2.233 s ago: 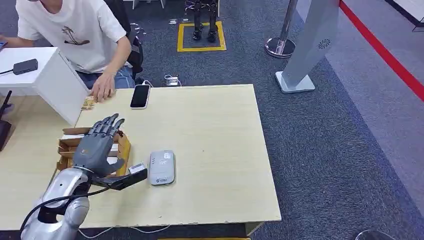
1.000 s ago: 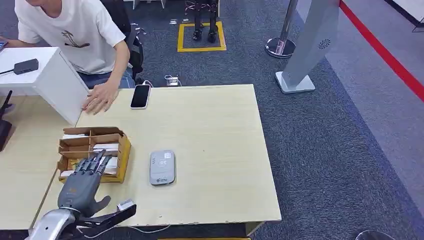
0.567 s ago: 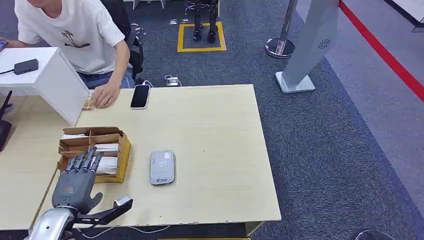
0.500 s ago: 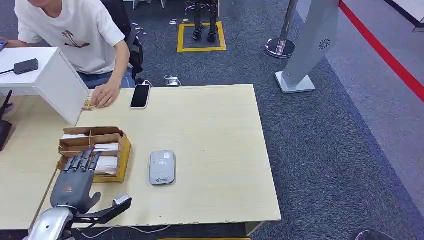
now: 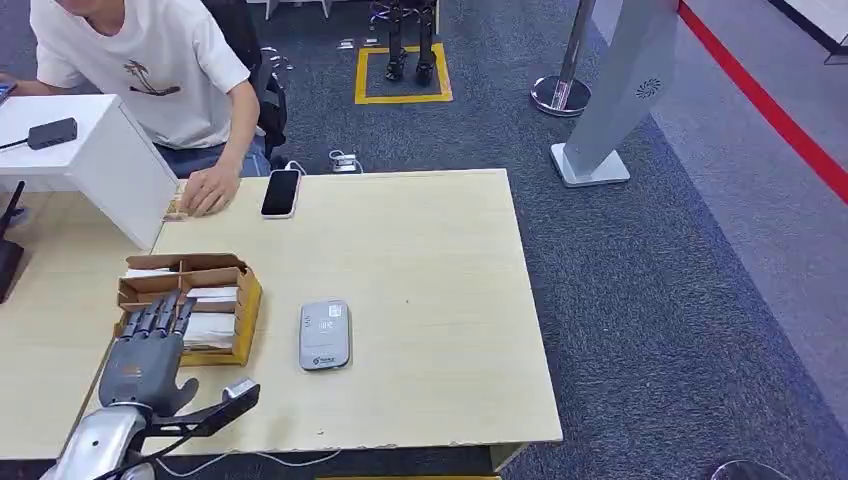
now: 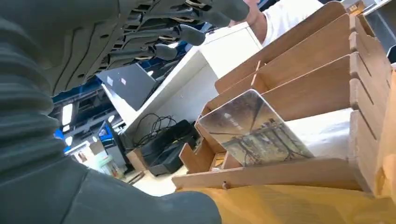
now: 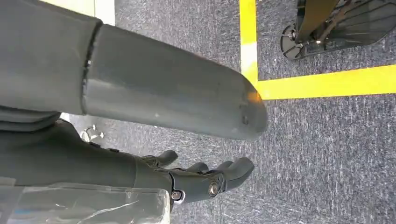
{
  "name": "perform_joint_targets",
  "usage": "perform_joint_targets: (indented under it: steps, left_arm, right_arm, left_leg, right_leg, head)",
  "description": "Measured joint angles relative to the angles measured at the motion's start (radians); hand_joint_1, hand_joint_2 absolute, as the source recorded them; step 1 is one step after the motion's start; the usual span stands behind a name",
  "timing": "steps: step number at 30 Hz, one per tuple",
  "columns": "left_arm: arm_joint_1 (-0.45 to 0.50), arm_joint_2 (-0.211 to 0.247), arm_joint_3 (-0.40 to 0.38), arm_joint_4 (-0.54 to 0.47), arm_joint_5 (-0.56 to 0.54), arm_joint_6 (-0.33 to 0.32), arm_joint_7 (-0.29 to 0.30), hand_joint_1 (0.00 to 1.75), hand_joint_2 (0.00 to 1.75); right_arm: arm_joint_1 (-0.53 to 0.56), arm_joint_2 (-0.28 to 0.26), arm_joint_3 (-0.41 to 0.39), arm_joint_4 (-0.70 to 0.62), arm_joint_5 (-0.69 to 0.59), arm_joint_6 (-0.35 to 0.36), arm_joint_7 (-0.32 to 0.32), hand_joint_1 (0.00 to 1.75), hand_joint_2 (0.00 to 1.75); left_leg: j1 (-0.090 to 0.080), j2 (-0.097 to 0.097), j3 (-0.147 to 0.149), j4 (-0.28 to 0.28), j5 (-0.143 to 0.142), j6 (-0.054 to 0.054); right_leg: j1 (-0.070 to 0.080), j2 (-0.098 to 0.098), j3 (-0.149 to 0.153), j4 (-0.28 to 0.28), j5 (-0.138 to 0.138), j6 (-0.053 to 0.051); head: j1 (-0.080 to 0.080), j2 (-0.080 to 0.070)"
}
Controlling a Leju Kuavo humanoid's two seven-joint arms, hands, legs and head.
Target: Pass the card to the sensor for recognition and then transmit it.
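My left hand [image 5: 140, 356] hovers over the near left corner of the cardboard box [image 5: 246, 290], fingers straight and apart, holding nothing. The box has several compartments with white cards lying in them. In the left wrist view a card with a brownish picture [image 6: 254, 131] leans in a compartment of the box [image 6: 306, 65], just beyond my fingers [image 6: 180, 33]. The grey sensor [image 5: 324, 335] lies flat on the table to the right of the box. My right hand [image 7: 201, 180] hangs over the carpet, fingers loosely apart, with nothing in it.
A person in a white shirt [image 5: 140, 60] sits at the far left, one hand [image 5: 208, 188] resting on a small card at the table's far edge. Beside that hand lies a black phone [image 5: 281, 192]. A white box [image 5: 95, 160] stands at the left.
My left hand drew back from over the box toward the near edge, then crept a little left and forward toward the box's near corner. The person's hand shifted slightly.
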Motion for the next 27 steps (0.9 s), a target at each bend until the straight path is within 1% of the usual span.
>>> perform_joint_targets:
  steps: [8, 19, 27]
  left_arm:
    - [-0.025, -0.014, 0.0, 0.025, -0.006, -0.004, -0.015, 0.0, 1.75]
    - [-0.105, -0.044, -0.002, 0.107, -0.007, -0.005, -0.032, 0.0, 1.75]
    - [-0.128, -0.048, -0.005, 0.13, -0.007, -0.005, -0.032, 0.0, 1.75]
  right_arm:
    - [0.0, 0.0, 0.0, 0.0, 0.01, 0.0, -0.002, 0.0, 0.0]
    - [0.0, 0.0, 0.0, 0.0, 0.021, 0.003, -0.005, 0.0, 0.0]
    - [-0.001, 0.0, 0.0, 0.0, 0.023, 0.003, -0.005, 0.0, 0.0]
  left_leg:
    - [0.0, 0.0, 0.0, 0.0, 0.0, 0.0]
    - [0.0, 0.0, 0.0, 0.0, 0.0, 0.0]
    - [0.0, 0.0, 0.0, 0.0, 0.0, 0.0]
  right_leg:
    - [0.0, 0.0, 0.0, 0.0, 0.0, 0.0]
    - [0.0, 0.0, 0.0, 0.0, 0.0, 0.0]
    - [0.0, 0.0, 0.0, 0.0, 0.0, 0.0]
  head:
    - [0.0, 0.0]
    - [0.0, 0.0]
    - [0.0, 0.0]
